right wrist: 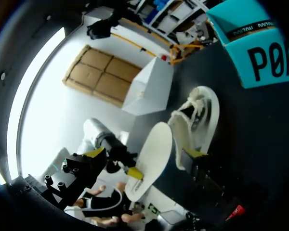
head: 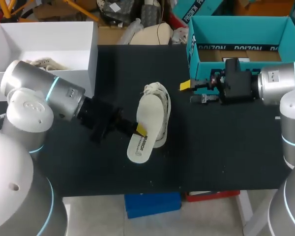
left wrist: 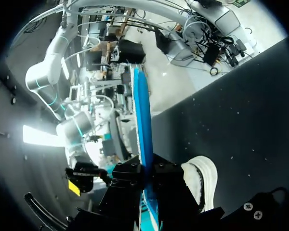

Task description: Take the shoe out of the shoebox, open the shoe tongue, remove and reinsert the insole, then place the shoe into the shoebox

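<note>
Holding the flat white foam insole (head: 146,123) by its left edge, your left gripper (head: 139,130) is clamped on it from both faces, with the forearm low and level, coming in from the left. The insole is held in the air along and partly over the white lace-up sneaker (head: 163,110) on the black table, both long axes running away from the robot. Reinsertion, I judge, means sliding it lengthwise into the sneaker. Your right gripper (head: 191,91) hangs wide open and empty between the sneaker and the teal cardboard shoebox (head: 236,30).
</note>
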Motion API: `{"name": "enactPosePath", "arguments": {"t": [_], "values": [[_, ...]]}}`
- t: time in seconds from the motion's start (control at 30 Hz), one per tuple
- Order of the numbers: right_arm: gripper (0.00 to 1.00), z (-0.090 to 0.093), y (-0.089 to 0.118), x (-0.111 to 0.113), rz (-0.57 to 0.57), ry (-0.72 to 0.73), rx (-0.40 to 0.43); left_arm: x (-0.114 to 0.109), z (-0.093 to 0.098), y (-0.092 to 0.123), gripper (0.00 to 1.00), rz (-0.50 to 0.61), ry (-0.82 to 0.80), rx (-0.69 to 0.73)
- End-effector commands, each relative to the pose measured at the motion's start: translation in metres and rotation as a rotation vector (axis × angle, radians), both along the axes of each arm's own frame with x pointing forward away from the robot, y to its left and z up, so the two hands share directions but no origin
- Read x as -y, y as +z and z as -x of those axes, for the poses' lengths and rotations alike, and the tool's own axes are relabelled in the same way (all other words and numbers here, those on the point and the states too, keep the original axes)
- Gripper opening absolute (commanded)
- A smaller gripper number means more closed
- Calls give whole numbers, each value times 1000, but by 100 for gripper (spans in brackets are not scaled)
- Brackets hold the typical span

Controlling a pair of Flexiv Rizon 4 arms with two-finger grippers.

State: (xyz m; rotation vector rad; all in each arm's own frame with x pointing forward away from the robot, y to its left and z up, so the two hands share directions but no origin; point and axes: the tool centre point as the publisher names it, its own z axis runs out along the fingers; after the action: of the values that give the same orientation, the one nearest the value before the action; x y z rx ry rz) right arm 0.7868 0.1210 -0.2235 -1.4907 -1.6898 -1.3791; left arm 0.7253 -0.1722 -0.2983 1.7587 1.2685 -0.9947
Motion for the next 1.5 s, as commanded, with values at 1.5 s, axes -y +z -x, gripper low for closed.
{"name": "enactPosePath", "arguments": {"t": [1.5], "values": [[100, 84, -9, 46, 370, -16, 43, 0, 31, -13, 0, -181, -212, -502]]}}
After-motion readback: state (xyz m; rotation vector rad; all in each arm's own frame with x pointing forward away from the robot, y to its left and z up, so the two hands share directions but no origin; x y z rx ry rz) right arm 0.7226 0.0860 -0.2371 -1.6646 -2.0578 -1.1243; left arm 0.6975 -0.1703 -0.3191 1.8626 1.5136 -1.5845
